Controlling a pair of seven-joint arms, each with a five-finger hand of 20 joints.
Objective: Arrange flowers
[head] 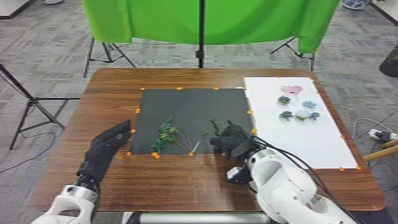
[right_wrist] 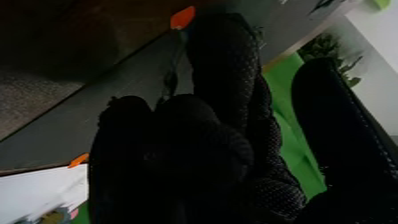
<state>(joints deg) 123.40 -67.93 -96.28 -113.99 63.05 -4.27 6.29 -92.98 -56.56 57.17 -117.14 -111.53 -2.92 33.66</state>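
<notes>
A thin, leafy green sprig of foliage (head: 216, 125) stands out against the dark grey mat (head: 182, 105), just beyond the black-gloved right hand (head: 233, 142); I can't tell whether that hand is holding it. A fuller green bunch with slender stems (head: 166, 134) lies on the mat, between the two hands. The black-gloved left hand (head: 110, 137) has its fingers straight and close together, beside the mat's left edge, apart from the bunch.

Right hand (right_wrist: 209, 145) at thin stem (right_wrist: 170, 82), perhaps gripping it; orange tab (right_wrist: 182, 18) nearby.
</notes>
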